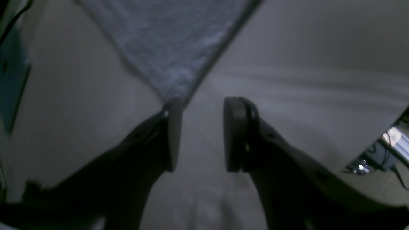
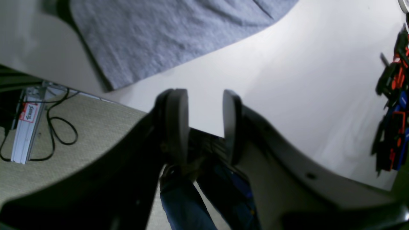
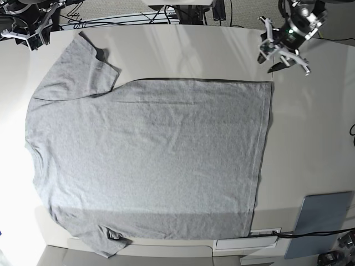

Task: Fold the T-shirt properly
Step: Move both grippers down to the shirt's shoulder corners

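Observation:
The T-shirt (image 3: pixel 150 155), light heather-grey and plain side up, lies spread flat on the white table (image 3: pixel 310 138), neck to the left and hem to the right. My left gripper (image 3: pixel 283 58) hovers open just beyond the shirt's far right hem corner. In the left wrist view that corner (image 1: pixel 169 54) ends right in front of the left gripper (image 1: pixel 204 105), whose jaws hold nothing. My right gripper (image 3: pixel 32 36) stands open at the far left table corner, close to the upper sleeve. The right wrist view shows that sleeve (image 2: pixel 166 35) ahead of the empty right gripper (image 2: pixel 204 99).
A grey-blue pad (image 3: pixel 321 221) and a white box (image 3: pixel 247 241) sit at the table's near right edge. Beyond the far left edge are carpet, an aluminium rail with a black cable (image 2: pixel 27 127), blue-trousered legs (image 2: pixel 182 204), and red-and-black tools (image 2: pixel 393 105).

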Tool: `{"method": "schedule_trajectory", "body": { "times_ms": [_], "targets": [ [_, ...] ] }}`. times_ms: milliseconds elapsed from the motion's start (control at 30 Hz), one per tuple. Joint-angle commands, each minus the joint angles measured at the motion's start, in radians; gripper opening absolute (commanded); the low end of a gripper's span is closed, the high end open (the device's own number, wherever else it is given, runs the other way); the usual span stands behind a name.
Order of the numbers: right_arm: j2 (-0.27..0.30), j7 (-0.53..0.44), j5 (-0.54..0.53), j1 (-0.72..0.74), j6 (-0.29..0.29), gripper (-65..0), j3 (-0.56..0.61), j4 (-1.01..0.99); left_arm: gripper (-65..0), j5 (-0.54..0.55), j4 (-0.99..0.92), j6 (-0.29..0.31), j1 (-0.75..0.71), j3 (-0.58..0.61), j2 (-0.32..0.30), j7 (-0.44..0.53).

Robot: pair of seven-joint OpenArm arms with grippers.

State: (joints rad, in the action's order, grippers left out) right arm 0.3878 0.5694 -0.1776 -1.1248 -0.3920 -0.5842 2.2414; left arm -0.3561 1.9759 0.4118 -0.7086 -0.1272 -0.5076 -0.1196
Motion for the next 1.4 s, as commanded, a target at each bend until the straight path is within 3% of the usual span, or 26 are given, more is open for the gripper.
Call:
{"method": "schedule_trajectory", "body": {
  "times_ms": [0, 200, 500, 633, 767, 967, 1367],
  "targets": [
    [0.008, -0.001, 0.003, -0.011, 0.007, -46.3, -0.011, 0.016, -41.8, 0.003, -0.009, -0.014, 0.019, 0.016, -0.020, 0.016],
    [0.008, 0.053, 0.003, -0.011, 0.008, -46.3, -0.011, 0.016, -41.8, -0.022, -0.093, -0.086, 0.133, 0.127, -0.061, 0.014],
    [0.008, 0.061, 0.003, -0.011, 0.016, -46.3, -0.011, 0.016, -41.8, -0.033, -0.164, -0.086, 0.234, 0.204, -0.122, 0.015],
    [0.008, 0.060, 0.003, -0.011, 0.016, -46.3, -0.011, 0.016, -41.8, -0.032, -0.212, -0.083, 0.280, 0.204, -0.124, 0.016],
    [0.008, 0.060, 0.003, -0.011, 0.038, -46.3, -0.011, 0.016, -41.8, -0.022, -0.241, -0.044, 0.299, 0.204, -0.124, 0.043],
    [0.008, 0.059, 0.018, -0.011, 0.068, -46.3, -0.011, 0.016, -41.8, -0.034, -0.261, -0.047, 0.309, 0.204, -0.124, 0.069],
    [0.008, 0.063, 0.018, -0.011, 0.068, -46.3, -0.011, 0.016, -41.8, -0.034, -0.417, -0.020, 0.397, 0.204, -0.124, 0.121]
  ]
}}
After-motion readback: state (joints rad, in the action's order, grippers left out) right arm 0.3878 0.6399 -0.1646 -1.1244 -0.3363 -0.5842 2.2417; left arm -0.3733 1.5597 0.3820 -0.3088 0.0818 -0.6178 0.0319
